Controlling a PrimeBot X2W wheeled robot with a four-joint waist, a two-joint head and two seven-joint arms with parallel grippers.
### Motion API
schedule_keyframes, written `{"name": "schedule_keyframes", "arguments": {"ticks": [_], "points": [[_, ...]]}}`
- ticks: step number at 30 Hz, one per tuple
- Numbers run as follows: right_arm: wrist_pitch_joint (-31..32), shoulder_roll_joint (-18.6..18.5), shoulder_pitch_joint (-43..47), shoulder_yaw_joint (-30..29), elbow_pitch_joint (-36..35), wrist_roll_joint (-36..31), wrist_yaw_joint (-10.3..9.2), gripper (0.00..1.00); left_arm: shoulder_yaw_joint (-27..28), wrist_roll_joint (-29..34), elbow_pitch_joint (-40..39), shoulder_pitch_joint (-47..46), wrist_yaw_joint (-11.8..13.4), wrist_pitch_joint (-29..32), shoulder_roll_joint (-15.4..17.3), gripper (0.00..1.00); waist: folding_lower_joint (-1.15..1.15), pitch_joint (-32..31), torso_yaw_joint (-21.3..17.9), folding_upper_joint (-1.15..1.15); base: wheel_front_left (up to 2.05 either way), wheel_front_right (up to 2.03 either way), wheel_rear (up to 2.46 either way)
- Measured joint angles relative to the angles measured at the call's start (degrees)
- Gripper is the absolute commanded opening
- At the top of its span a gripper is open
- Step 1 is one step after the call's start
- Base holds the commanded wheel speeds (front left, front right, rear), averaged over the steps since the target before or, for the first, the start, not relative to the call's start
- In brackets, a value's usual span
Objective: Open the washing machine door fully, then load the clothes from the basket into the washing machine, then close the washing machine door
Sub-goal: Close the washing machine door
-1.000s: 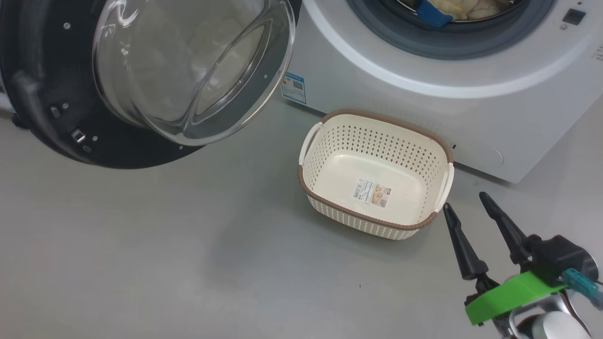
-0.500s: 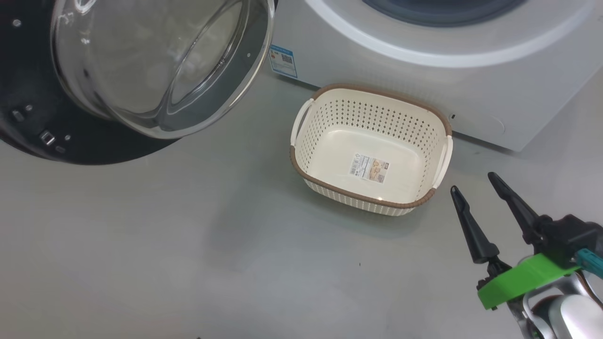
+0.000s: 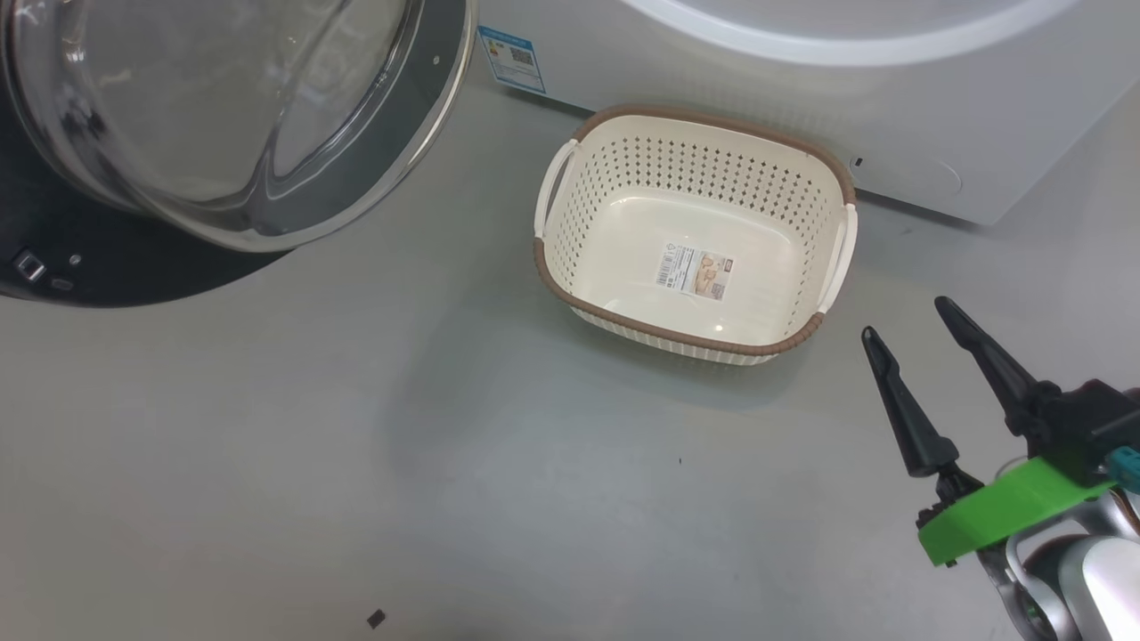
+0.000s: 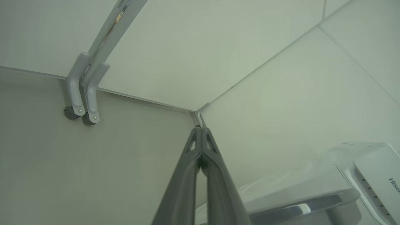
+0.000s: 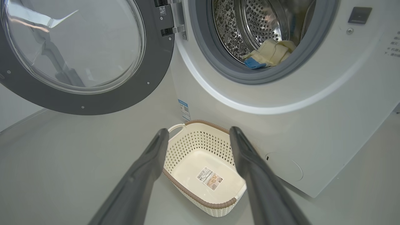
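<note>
So, head view: basket (image 3: 704, 169) on floor (image 3: 356, 445) just in front of washing machine (image 3: 802, 116), label (image 3: 695, 271) on its bottom showing. Open washing machine door (image 3: 223, 116) hangs at upper left. Lower right: right gripper (image 3: 905, 317), fingers spread wide, holding nothing, near basket's right end, not touching.
L wrist view: left gripper (image 4: 200, 126) fingers pressed together, nothing btwn, pointing at wall corner (image 4: 197, 111).
R wrist view: clothes (image 5: 272, 53) lie inside drum (image 5: 259, 22), yellow w/ blue piece at front.

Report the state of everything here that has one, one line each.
washing machine door: open wide
clothes: inside the drum
basket: upright on the floor, no clothes in it
left pincer: shut, empty
right pincer: open, empty
</note>
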Motion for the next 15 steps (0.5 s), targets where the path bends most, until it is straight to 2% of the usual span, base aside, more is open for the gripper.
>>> {"name": "schedule_keyframes", "arguments": {"ticks": [10, 15], "points": [[0.35, -0.45, -0.31, -0.02, -0.47, 0.0, 0.0, 1.0, -2.27, -3.99, 0.88, -0.71, -0.64, 6.28, -0.47, 0.0, -0.01, 1.44, -1.02, 0.0, 0.0, 0.0, 0.0], [0.35, -0.46, -0.73, -0.02, -0.48, 0.0, 0.0, 1.0, -2.54, -6.02, 0.75, -1.26, -0.98, 7.86, -1.93, 0.0, -0.01, 1.73, -1.38, 0.0, 0.0, 0.0, 0.0]]}}
